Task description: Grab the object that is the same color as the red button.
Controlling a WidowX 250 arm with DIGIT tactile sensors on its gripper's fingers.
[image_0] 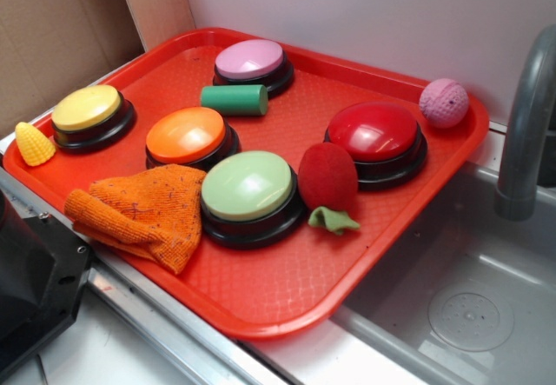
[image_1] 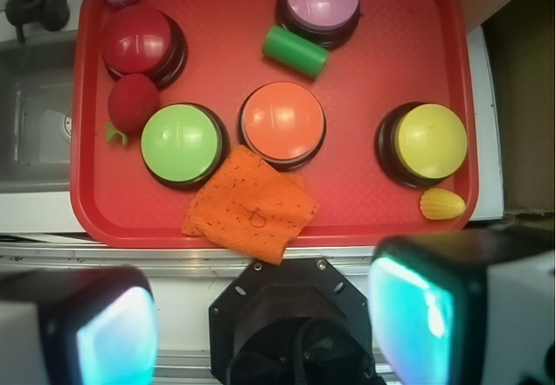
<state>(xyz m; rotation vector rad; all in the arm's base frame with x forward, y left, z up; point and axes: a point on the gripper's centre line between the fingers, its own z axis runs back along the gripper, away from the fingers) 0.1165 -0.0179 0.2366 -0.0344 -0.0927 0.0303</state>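
Observation:
The object, a fuzzy red plush strawberry (image_0: 327,176) with a green leaf, lies on the red tray (image_0: 287,289) between the red button (image_0: 375,133) and a light green button (image_0: 249,187), touching both. The wrist view shows the strawberry (image_1: 133,102) at upper left, just below the glossy red button (image_1: 139,42). My gripper (image_1: 261,324) is high above the tray's near edge and far from the strawberry. It is open, its two fingers (image_1: 434,307) wide apart with nothing between them. The exterior view does not show the gripper.
The tray also holds an orange button (image_0: 185,135), a yellow button (image_0: 87,109), a pink button (image_0: 250,59), a green cylinder (image_0: 234,99), an orange cloth (image_0: 143,211), a yellow corn toy (image_0: 34,144) and a pink ball (image_0: 444,102). A sink (image_0: 469,298) and faucet (image_0: 526,116) stand right. The robot's black base (image_0: 35,281) is at lower left.

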